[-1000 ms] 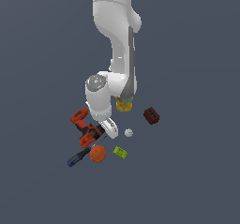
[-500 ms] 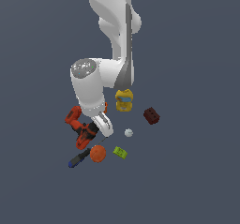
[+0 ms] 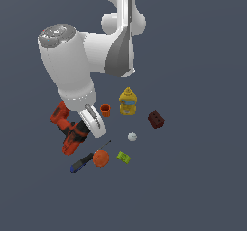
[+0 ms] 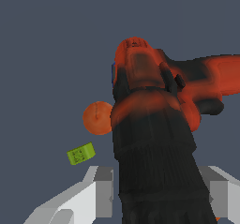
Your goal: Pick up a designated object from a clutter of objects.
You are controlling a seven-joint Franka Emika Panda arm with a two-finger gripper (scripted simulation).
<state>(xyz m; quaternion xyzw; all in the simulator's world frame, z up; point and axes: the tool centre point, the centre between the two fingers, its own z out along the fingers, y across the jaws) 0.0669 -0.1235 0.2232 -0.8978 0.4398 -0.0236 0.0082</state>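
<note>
Clamping the red drill (image 4: 154, 124) between its jaws, the gripper (image 3: 89, 123) holds it at the exterior view's left. Near it stands the upright orange cup (image 3: 105, 110), contents not discernible, beside the yellow bottle (image 3: 128, 102).

Flat, even simulator lighting; no cast shadows, no glare; wrist view close-up slightly soft.

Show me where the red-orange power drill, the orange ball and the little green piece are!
Red-orange power drill (image 4: 154, 124): wrist view, on its body.
Orange ball (image 3: 100, 158): exterior view, on its middle.
Little green piece (image 3: 124, 157): exterior view, on its top face.
</note>
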